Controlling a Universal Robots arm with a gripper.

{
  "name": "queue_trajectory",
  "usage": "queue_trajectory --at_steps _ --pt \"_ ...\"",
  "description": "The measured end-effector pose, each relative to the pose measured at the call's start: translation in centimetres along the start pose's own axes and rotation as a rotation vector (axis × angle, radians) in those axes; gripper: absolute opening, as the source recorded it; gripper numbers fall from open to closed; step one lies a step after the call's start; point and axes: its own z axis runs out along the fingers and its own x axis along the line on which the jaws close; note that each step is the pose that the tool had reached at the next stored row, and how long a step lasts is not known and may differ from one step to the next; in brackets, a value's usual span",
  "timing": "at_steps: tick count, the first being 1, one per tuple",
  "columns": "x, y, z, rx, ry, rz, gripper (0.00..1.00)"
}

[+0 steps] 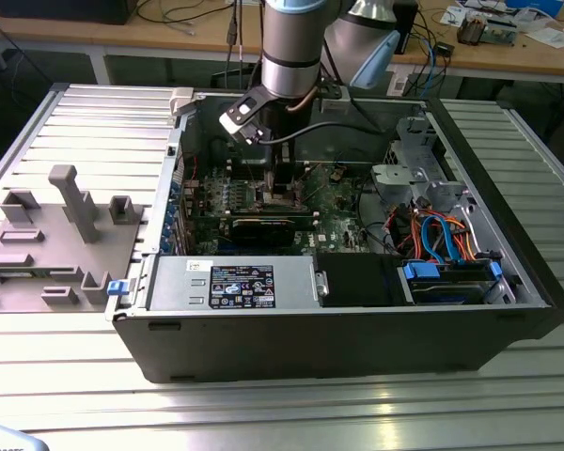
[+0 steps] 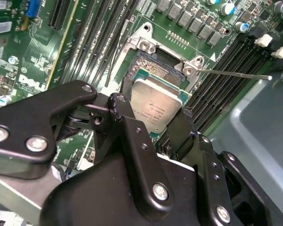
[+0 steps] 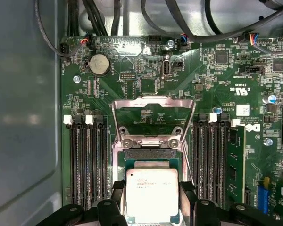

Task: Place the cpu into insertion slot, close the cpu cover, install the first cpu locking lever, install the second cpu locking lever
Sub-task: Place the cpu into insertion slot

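Your arm stood reaching down into the open computer case, which lay on the slatted metal table, with a grey fixture near the table's edge on the exterior view's left. The gripper was clenched on the cpu: in both wrist views its black fingers pressed against two opposite edges of the chip, metal top facing up. The cpu sat over the insertion slot, near the middle of the green board, between the two banks of long memory slots. It covered the part of the slot nearest the fingers and left the far strip of the socket bare. Whether it was seated or held just above, you could not have told from these views. The cpu cover stood swung open, hinged at the slot's edge away from the fingers, the board showing through its cut-out centre. In the second wrist view a thin metal locking lever stuck out free from the socket's corner, over the memory slots.
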Motion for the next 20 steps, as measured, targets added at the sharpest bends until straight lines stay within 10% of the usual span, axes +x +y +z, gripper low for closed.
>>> queue_trajectory --at_steps 4,5,7,20 --pt "0.14 0.01 0.75 0.0 -0.0005 0.0 0.55" --pt "0.04 -0.26 2.2 0.0001 -0.0002 0.023 0.55" --pt "0.0 -0.23 2.98 0.0003 -0.0002 0.031 0.55" --pt "0.01 -0.19 3.0 0.0001 0.0 0.032 0.56"
